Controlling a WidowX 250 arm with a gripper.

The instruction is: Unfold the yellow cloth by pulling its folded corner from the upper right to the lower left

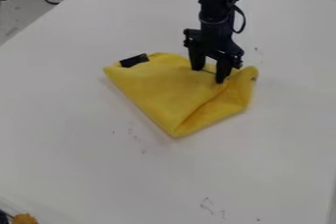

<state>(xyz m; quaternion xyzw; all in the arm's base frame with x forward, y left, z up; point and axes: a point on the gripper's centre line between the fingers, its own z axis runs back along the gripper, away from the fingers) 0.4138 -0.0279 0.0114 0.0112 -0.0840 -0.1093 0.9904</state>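
Hanging at a yellow cloth [156, 86] with a black label [134, 60], the gripper [210, 73] partly open, any hold unclear.

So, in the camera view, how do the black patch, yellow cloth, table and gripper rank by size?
Largest to smallest, as they look:
1. White table
2. Yellow cloth
3. Black gripper
4. Black patch, at the cloth's upper left

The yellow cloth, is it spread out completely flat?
No, the yellow cloth is folded over itself, with an open fold along its lower right side.
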